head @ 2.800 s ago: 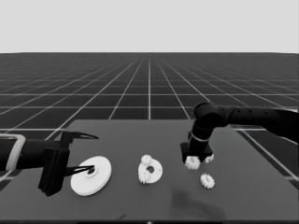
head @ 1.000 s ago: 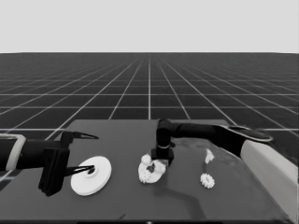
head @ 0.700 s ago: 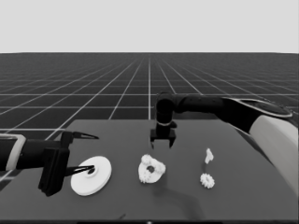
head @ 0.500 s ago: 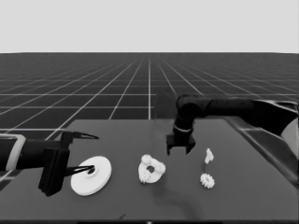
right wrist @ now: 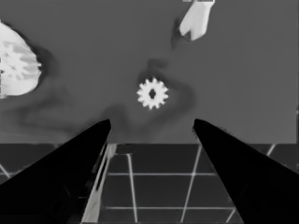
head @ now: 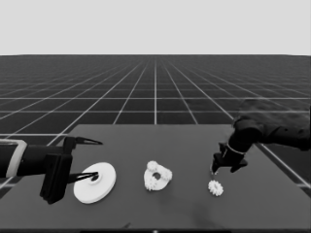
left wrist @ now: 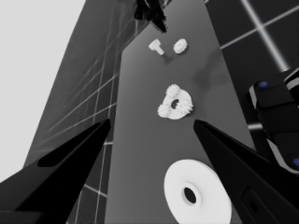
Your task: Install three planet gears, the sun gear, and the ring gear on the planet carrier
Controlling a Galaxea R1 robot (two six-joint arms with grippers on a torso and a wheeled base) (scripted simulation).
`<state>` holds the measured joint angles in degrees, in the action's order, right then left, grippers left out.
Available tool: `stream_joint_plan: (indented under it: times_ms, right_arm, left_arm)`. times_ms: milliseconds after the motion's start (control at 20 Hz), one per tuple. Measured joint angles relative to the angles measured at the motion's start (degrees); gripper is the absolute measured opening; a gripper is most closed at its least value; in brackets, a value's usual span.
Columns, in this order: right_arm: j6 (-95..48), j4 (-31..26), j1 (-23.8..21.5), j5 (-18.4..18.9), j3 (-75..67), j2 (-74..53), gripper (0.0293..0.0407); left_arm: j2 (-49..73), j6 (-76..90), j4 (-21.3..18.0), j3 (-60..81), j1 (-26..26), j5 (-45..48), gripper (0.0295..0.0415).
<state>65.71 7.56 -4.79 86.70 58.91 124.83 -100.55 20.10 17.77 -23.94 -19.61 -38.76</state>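
The smaller round part (head: 158,176) lies mid-table with three gears on it, also seen in the left wrist view (left wrist: 175,103). One loose gear (head: 215,187) lies to its right. My right gripper (head: 224,165) hangs open and empty just behind and above that gear (right wrist: 152,93), which shows between the fingers (right wrist: 152,122). The larger round part (head: 95,182) lies at the left, under my waiting left gripper (head: 96,160), which is open and not holding it.
A thin white piece (right wrist: 196,21) lies just beyond the loose gear, also seen in the left wrist view (left wrist: 155,46). The table's right edge (head: 279,162) runs close to the right arm. Dark machinery with blue lights (left wrist: 275,100) shows beside the table.
The right gripper took a gear from the right side to the smaller round part, left it there, rose, and swung back right over the last loose gear. The left arm stayed still.
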Motion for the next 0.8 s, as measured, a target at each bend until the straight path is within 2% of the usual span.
stream_joint_plan:
  times_ms: [50,100,150,250,450,550,600,800]
  right_arm:
    - [-0.56,6.46,8.18,-2.98,1.89,0.82,0.0385]
    - [-1.38,9.86,12.57,-4.92,4.45,1.96,0.0385]
    - [-2.02,11.61,14.88,-6.17,6.43,2.86,0.0385]
    - [-2.69,13.06,16.81,-7.42,8.53,3.83,0.0385]
    - [-3.02,13.69,17.61,-8.03,9.56,4.29,0.0385]
    - [-3.05,13.75,17.67,-8.08,9.65,4.33,0.0314]
    - [-3.06,13.76,17.66,-8.09,9.67,4.34,0.0309]
    - [-3.07,13.78,17.65,-8.10,9.69,4.35,0.0309]
  left_arm:
    - [0.00,0.00,0.00,0.00,0.00,0.00,0.0385]
    - [0.00,0.00,0.00,0.00,0.00,0.00,0.0385]
    - [0.00,0.00,0.00,0.00,0.00,0.00,0.0385]
    - [0.00,0.00,0.00,0.00,0.00,0.00,0.0385]
    - [0.00,0.00,0.00,0.00,0.00,0.00,0.0385]
    - [0.00,0.00,0.00,0.00,0.00,0.00,0.0385]
    - [0.00,0.00,0.00,0.00,0.00,0.00,0.0385]
    - [0.00,0.00,0.00,0.00,0.00,0.00,0.0385]
